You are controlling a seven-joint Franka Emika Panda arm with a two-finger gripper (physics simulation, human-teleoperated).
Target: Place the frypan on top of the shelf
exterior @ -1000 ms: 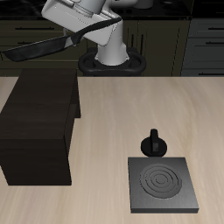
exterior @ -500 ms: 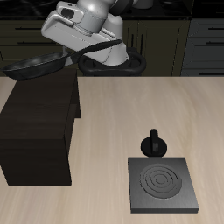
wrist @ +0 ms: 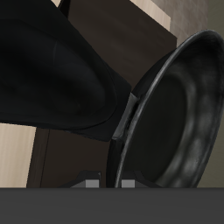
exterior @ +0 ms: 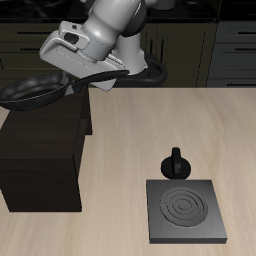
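The end effector [exterior: 88,80] is clenched on the rim of the frypan [exterior: 32,93], carrying the pan in the air above the back end of the shelf [exterior: 40,150], with the bowl hanging toward the shelf's outer side and not yet touching the flat top. From the exterior view the pan seems to sit partly beyond the shelf's edge, though the angle makes it hard to judge how much of the bowl really overhangs. The wrist view shows the frypan [wrist: 175,114] rim close up with the dark shelf [wrist: 105,35] and a strip of pale bench [wrist: 17,149] behind it, and the pan looks tilted, not level. To do this step well, the arm should bring the bowl inward over the middle of the top, level the pan so its base meets the wood flat, and lower gently until it rests before letting go; releasing while the bowl overhangs or tips would likely let it slide off. The burner plate [exterior: 186,212] and the small knobbed object [exterior: 176,164] lie close together on the bench [exterior: 170,115], out of the way.
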